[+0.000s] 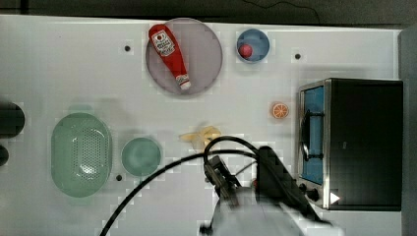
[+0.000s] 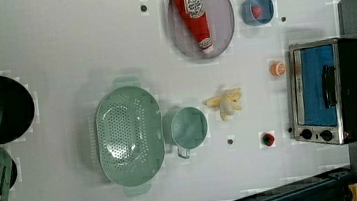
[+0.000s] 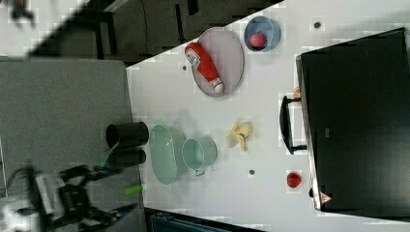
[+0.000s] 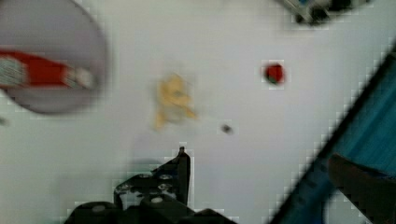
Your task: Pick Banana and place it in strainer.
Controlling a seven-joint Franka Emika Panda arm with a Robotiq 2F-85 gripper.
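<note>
Approach step: gripper (image 1: 220,173) spread wide & empty, above the table w/ banana (image 1: 200,136) lying just off at its 11 o'clock, strainer (image 1: 59,152) far at 9, so next it drops & pinches the fruit.

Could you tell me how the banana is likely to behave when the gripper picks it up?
The banana looks small, so probably light. Its peel segments splay out unevenly, so it may tilt or twist in a pinch. Lying flat on the table, splayed rather than round, it seems unlikely to roll when nudged.
</note>
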